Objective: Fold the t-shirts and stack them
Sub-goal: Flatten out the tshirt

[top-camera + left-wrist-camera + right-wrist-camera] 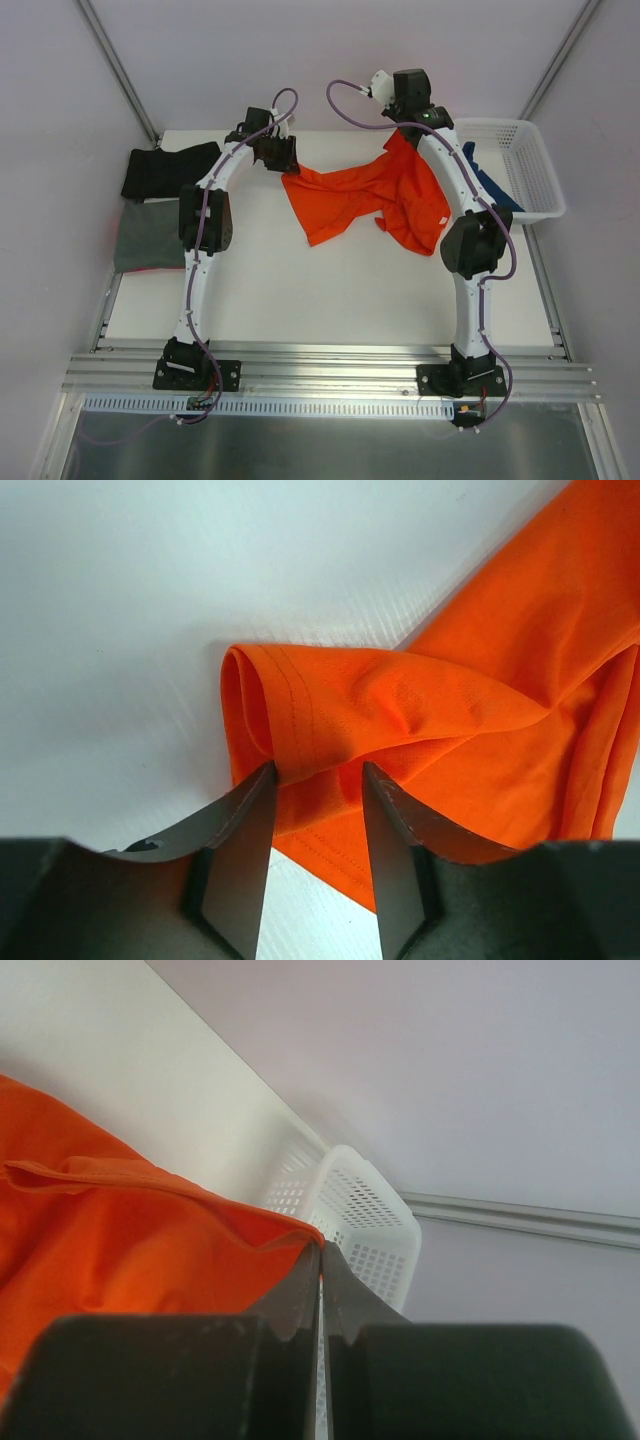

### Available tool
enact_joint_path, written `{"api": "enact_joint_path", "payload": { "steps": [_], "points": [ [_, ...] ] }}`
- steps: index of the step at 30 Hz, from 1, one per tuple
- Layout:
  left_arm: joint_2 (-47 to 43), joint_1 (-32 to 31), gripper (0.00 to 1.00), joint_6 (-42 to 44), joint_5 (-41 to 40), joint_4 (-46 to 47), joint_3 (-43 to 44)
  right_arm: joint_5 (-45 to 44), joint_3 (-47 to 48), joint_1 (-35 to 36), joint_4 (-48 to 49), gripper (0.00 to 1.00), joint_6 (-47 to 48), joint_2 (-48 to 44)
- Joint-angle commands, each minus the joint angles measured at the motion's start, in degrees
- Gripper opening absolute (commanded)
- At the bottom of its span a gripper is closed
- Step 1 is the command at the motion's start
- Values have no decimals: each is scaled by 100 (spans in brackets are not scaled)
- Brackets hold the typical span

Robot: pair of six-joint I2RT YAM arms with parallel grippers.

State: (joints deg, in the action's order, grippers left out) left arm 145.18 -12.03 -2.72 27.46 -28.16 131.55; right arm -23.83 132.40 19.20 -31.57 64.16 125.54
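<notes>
On the white bench (330, 300) the orange t-shirt (350, 200) is lying stretched left-to-right between the arms, right tool (320, 1250) pinching its raised right end, left tool (318, 780) sitting half open astride the left sleeve hem (290, 695), so it's nearer that corner.

A loose t-shirt (350, 200) sprawls across the middle of the tabletop (330, 290). Its far right corner is pinched and held up by the right gripper (321, 1255), just left of the basket (535, 190) in the far right corner. The left gripper (318, 780) sits at the shirt's left end, its fingers (245, 815) on either side of a sleeve. At the left edge, a second t-shirt (165, 170) lies behind a third t-shirt (148, 238).
</notes>
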Motion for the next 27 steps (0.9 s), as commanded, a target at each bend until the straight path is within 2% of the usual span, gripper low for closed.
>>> {"api": "enact_joint_path", "payload": {
  "steps": [1,3,4,5,6,17,22,27],
  "points": [
    [-78,-36,39,-35,-48,101,205,-157,49,-22,151,1,53,-214],
    [-104,-27,36,-35,-48,109,222,-148,58,-30,151,1,44,-196],
    [-113,-19,28,-27,-83,109,240,-148,84,-30,143,1,44,-179],
    [-113,-18,8,-18,-127,118,249,-139,102,-22,143,1,44,-170],
    [-122,-18,0,-27,-197,101,257,-130,119,-13,143,0,35,-161],
    [-306,25,0,105,-197,57,292,-165,146,-22,151,1,35,-196],
    [-1140,218,0,219,-101,-93,301,-148,111,-57,99,1,-149,-503],
    [-2149,482,0,395,-92,-259,82,-42,-135,-66,72,1,-246,-1283]
  ]
}}
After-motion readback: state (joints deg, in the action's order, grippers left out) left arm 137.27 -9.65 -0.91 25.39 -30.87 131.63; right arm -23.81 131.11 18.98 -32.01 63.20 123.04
